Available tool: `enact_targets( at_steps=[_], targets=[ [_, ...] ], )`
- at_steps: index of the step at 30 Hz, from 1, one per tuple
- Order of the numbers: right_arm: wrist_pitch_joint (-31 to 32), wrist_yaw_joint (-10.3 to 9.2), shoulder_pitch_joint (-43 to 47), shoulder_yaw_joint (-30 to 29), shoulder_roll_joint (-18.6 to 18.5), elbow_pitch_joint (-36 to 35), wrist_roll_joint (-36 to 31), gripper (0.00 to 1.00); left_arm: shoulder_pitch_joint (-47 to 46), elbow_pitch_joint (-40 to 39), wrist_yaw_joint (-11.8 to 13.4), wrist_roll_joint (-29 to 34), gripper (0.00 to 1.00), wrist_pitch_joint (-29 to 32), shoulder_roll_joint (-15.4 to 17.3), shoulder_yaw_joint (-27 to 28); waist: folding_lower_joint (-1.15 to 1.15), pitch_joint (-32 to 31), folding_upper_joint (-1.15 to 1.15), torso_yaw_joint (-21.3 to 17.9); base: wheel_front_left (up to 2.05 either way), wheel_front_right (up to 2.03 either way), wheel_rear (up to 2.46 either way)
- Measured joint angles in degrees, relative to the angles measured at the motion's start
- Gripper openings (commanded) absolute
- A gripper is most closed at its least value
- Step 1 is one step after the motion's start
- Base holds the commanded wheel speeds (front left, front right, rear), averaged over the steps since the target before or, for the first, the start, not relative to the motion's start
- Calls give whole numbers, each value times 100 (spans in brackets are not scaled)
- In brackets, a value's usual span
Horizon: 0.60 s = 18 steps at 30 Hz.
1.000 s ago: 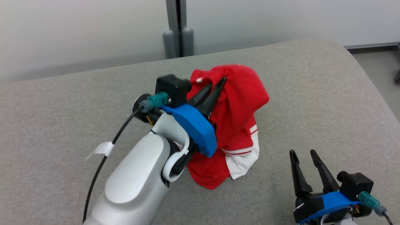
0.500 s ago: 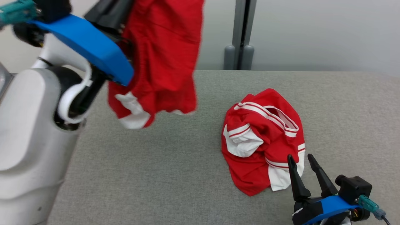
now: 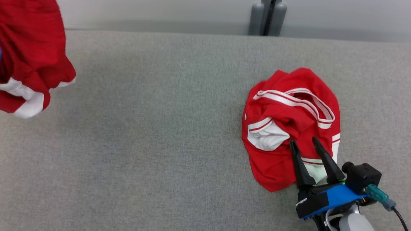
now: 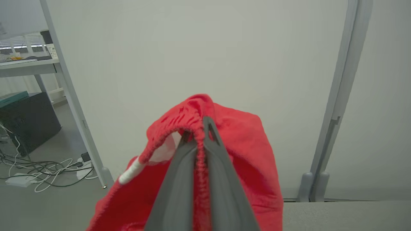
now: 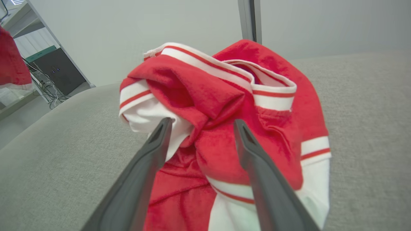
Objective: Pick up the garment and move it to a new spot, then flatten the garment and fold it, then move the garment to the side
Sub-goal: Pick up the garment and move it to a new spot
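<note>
the first step is in hand: the red garment [image 3: 32,64] with white trim hangs bunched in the air at the far left of the head view, over the left end of the grey cloth-covered desk [image 3: 160,134] (whether its lowest fold brushes the surface cannot be told). the left gripper [image 4: 198,128] is closed tight on a gathered ridge of that cloth, which drapes down either side of its fingers in the left wrist view. the right gripper [image 3: 303,141] has its fingers spread and holds nothing. its tips sit over the near edge of a second garment [image 3: 289,106], a like red-and-white piece lying crumpled on the desk, well apart from the lifted one.

my reading is that this is the carry to a new spot, with flattening and folding not yet begun. the next move calls for lowering the hanging garment onto the left end of the desk, then finding two edges or corners to draw it flat. released from a single pinch it will likely land in a heap, so the free gripper may be needed.
</note>
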Motion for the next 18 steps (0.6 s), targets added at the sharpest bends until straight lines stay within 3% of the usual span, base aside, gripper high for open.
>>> enact_targets(
  at_steps=[4, 10, 11, 12, 13, 18],
  targets=[
    [108, 0, -119, 9, 2, -270, -141, 100, 339, 526, 182, 66, 0, -343, 179, 237, 1, 392, 1, -27, 0, 0, 0],
    [291, 0, -210, -67, 0, -595, -331, 100, 782, 1345, 279, -15, 0, -826, 27, 382, 1, 796, 1, -61, 0, 0, 0],
    [315, 0, -213, -69, 0, -624, -338, 100, 837, 1483, 296, -23, 7, -867, -16, 381, 2, 822, 1, -64, 0, 0, 0],
    [348, 0, -215, -65, 0, -650, -347, 100, 900, 1627, 323, -37, 87, -872, -52, 376, 1, 836, 1, -78, 0, 0, 0],
    [355, 0, -214, -69, 0, -666, -348, 100, 945, 1761, 323, -52, 100, -844, -90, 361, 1, 837, 1, -90, 0, 0, 0],
    [399, 0, -133, -48, -1, -675, -319, 100, 1074, 2136, 235, -308, 100, -659, -304, 336, 0, 675, 1, -101, 0, 0, 0]
  ],
)
